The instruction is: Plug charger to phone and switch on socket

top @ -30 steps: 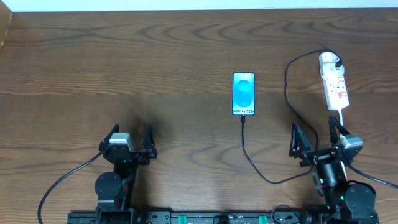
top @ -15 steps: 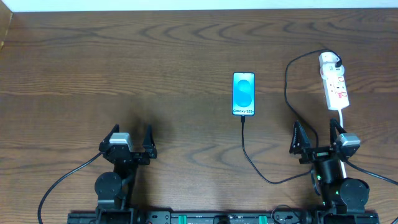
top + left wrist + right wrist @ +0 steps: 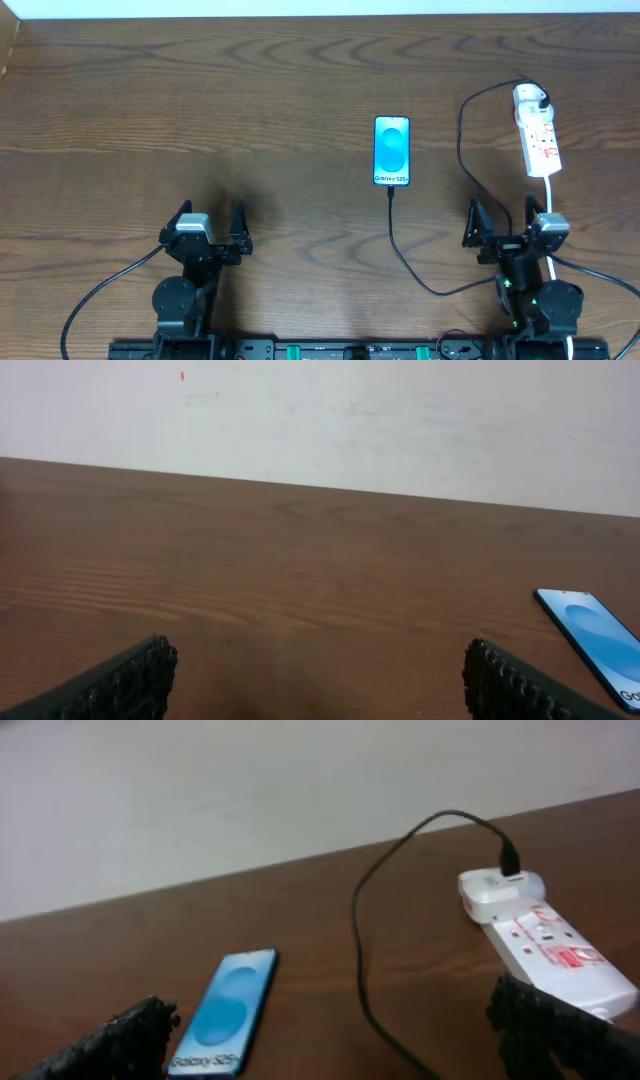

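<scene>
The phone [image 3: 392, 151] lies flat mid-table, cyan screen up, "Galaxy S25" text at its near end; it also shows in the right wrist view [image 3: 225, 1012] and at the edge of the left wrist view [image 3: 597, 636]. The thin black charger cable [image 3: 400, 245] runs from the phone's near end, loops right and up to the white adapter [image 3: 529, 97] seated in the white socket strip [image 3: 541, 143]. In the right wrist view the adapter [image 3: 500, 888] sits on the strip [image 3: 560, 952]. My left gripper [image 3: 207, 224] is open and empty. My right gripper [image 3: 506, 222] is open and empty, near the strip's near end.
The wooden table [image 3: 200, 110] stretches wide on the left and back. A pale wall [image 3: 320, 410] stands behind its far edge. The strip's white cord [image 3: 551, 190] runs down toward my right arm. Thicker black robot cables [image 3: 95, 300] trail at the front.
My right arm has drawn back slightly toward the table's front and turned a little left. The left arm, phone, cable and strip have not moved.
</scene>
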